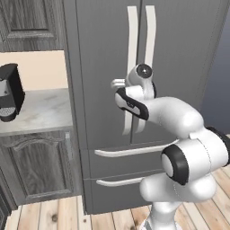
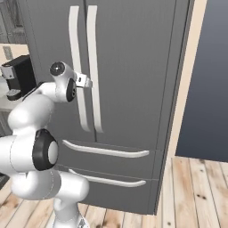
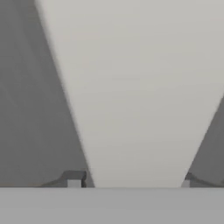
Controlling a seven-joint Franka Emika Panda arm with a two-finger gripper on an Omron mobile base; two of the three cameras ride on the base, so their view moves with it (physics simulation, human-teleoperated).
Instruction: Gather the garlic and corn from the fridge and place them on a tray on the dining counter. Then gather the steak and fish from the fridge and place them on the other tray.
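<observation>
Pincer [image 2: 87,82] is straddling the rigid pale vertical handle [image 3: 135,96] of the tall dark-grey fridge [image 2: 133,67]; clamped or not, I cannot tell. Smooth bar, probably slippery; mid-length looks best.

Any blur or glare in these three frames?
Hand view: soft and blurred, a pale fridge handle looming between the fingertips. Left base view: sharp, flat lighting, the fridge without glare. Right base view: equally crisp, with faint shadows beside the handles.

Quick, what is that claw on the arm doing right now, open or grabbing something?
Gripper: its fingers stand either side of the fridge's left door handle; whether they are clamped on it yet cannot be told.
</observation>
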